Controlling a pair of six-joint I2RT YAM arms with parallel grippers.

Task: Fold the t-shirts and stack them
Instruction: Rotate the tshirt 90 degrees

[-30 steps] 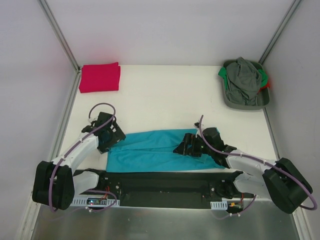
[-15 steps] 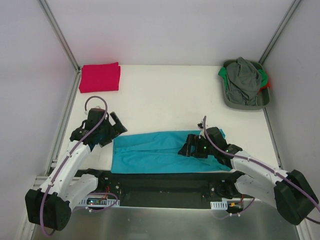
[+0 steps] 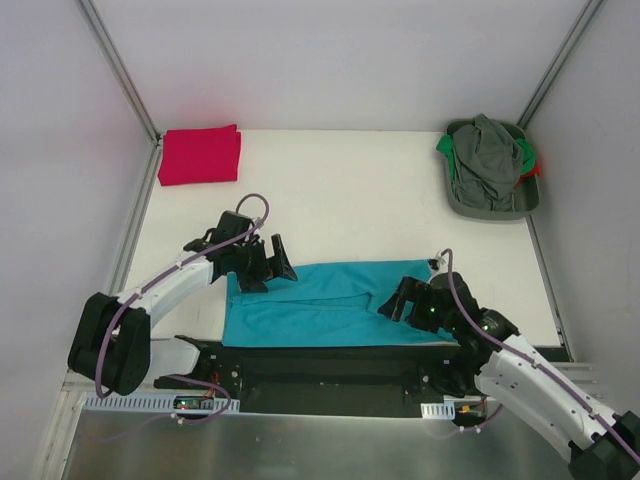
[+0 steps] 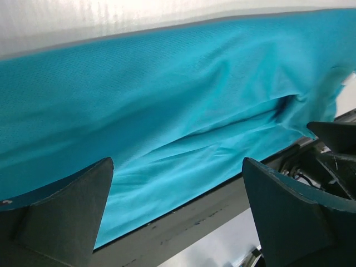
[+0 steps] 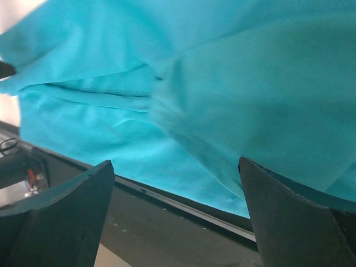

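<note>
**Change observed.** The left gripper has swung in from beyond the cloth's left edge. It now sits at the far-left corner of the teal t-shirt. The right gripper has drawn back toward the near right and hangs over the shirt's right portion. The shirt's right end, which trailed out past that arm, now looks shorter and squarer.

**Gripper state.** Both wrist views show the fingers spread wide with only cloth lying beneath them. Neither gripper is holding anything.

**Location of task items.**
- The teal t-shirt lies as a long band along the near edge of the bench, with a loose lengthwise pleat through its middle.
- The red t-shirt rests folded at the far-left corner, well apart.
- A bin at the far right holds a grey garment over something green.

**Assessment.** The lengthwise fold appears done. The arms seem placed to take the two ends for a crosswise fold. Stacking on the red shirt is not yet done.

**Markings.** No brand, label or writing is legible in any view. No neck label is visible.
</note>
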